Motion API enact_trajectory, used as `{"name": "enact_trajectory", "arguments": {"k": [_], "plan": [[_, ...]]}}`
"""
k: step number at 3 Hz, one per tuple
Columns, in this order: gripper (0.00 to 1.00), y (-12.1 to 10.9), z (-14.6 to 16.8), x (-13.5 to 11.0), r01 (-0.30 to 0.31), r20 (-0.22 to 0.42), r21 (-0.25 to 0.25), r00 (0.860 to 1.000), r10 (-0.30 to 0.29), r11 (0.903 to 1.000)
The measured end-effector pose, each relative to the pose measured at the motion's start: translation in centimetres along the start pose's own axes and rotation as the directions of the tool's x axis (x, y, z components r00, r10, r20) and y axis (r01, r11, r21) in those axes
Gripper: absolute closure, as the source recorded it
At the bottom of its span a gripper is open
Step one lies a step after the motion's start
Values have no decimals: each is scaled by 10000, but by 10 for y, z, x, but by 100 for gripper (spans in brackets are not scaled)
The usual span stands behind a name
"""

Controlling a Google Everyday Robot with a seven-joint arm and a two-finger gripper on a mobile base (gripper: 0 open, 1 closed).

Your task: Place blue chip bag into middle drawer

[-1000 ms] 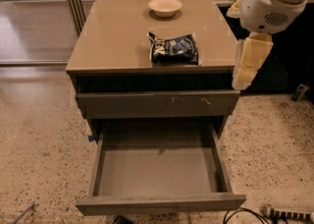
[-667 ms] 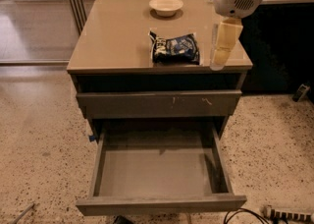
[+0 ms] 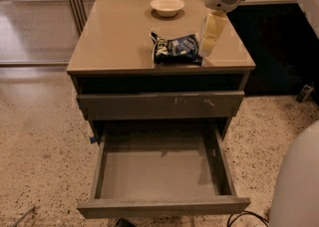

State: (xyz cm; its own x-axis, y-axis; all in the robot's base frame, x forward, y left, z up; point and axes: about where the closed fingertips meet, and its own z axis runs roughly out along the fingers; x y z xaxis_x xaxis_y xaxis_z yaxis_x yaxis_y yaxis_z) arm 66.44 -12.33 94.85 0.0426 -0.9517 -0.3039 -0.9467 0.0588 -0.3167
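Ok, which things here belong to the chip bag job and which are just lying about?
Job: blue chip bag on the cabinet top; middle drawer, pulled open; gripper, just right of the bag.
Lying about: white bowl at the back of the top; scratched drawer front, shut.

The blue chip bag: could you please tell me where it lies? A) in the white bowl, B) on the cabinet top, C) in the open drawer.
B: the blue chip bag lies on the cabinet top, with the gripper hanging just beside it.
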Motion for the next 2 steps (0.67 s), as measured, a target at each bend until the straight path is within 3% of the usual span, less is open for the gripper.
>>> {"name": "enact_trajectory", "arguments": {"k": [2], "plan": [[0, -16, 69, -6, -103, 1162, -2, 9932, 102, 9999]]}}
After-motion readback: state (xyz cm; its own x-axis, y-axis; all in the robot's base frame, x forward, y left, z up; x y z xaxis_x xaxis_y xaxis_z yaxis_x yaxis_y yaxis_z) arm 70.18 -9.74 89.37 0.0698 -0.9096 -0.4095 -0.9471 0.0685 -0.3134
